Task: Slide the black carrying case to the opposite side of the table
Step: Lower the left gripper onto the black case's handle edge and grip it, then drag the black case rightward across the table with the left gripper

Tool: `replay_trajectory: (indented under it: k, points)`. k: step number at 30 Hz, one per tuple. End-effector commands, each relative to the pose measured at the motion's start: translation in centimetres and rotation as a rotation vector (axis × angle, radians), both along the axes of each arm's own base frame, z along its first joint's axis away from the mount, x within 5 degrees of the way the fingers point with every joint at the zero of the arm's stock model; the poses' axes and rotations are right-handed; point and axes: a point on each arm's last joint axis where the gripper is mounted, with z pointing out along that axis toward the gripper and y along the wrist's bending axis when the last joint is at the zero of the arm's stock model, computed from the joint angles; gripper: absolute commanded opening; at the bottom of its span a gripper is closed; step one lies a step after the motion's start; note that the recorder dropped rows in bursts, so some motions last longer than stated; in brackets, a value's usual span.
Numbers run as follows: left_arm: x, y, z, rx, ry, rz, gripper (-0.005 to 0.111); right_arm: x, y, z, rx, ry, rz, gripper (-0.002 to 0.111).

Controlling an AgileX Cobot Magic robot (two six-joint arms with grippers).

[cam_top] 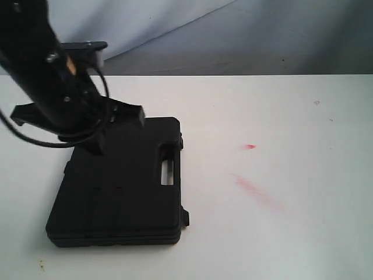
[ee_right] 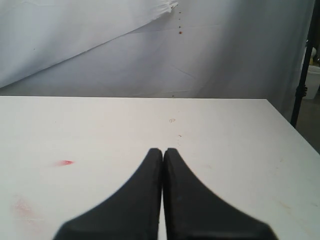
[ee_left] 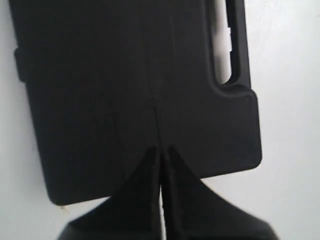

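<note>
Case [cam_top: 116,186] lies flat on the left half of the table [cam_top: 280,116], near the front edge. Long axis runs front to back in the exterior view, far end leaning slightly right. Handle slot [cam_top: 167,169] sits on the right long edge and faces the table's middle. Red smears [cam_top: 256,189] on bare top to its right, well apart from it.

Left arm [cam_top: 46,87] slants down from the upper left over the case's far-left corner. Left gripper [ee_left: 161,149] points down at the lid, jaws together with nothing between them; it is well above the lid, not touching it.

Right gripper [ee_right: 163,150] hangs over bare table, aimed at the backdrop [ee_right: 150,45], jaws together and empty; not seen in the exterior view
</note>
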Motion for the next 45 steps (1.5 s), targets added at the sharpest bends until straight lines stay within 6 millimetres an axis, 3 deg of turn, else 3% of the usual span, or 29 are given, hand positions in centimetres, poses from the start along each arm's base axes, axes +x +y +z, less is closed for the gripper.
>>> replay_trajectory:
  k: [1, 4, 12, 17, 25, 34, 45]
  points:
    - [2.0, -4.1, -2.4, 0.031, 0.034, -0.036, 0.000, 0.0, 0.0, -0.1, 0.001, 0.000, -0.003, 0.000]
    - [3.4, -6.7, -4.7, 0.042, 0.045, -0.064, 0.000, 0.0, 0.0, -0.1, 0.001, 0.000, -0.003, 0.000]
    - [6.9, -9.8, -8.0, 0.032, 0.060, -0.035, 0.000, 0.0, 0.0, -0.1, 0.001, 0.000, -0.003, 0.000]
    - [7.6, -10.3, -8.6, 0.015, 0.025, -0.036, 0.006, 0.0, 0.0, -0.1, 0.001, 0.000, -0.003, 0.000]
    - [8.0, -10.6, -8.8, -0.029, 0.004, 0.037, 0.041, 0.0, 0.0, -0.1, 0.001, 0.000, -0.003, 0.000]
    - [8.4, -10.9, -10.8, -0.016, 0.017, 0.090, 0.042, 0.0, 0.0, -0.1, 0.001, 0.000, -0.003, 0.000]
    - [8.9, -10.4, -11.2, 0.037, -0.029, 0.129, 0.042, 0.0, 0.0, -0.1, 0.001, 0.000, -0.003, 0.000]
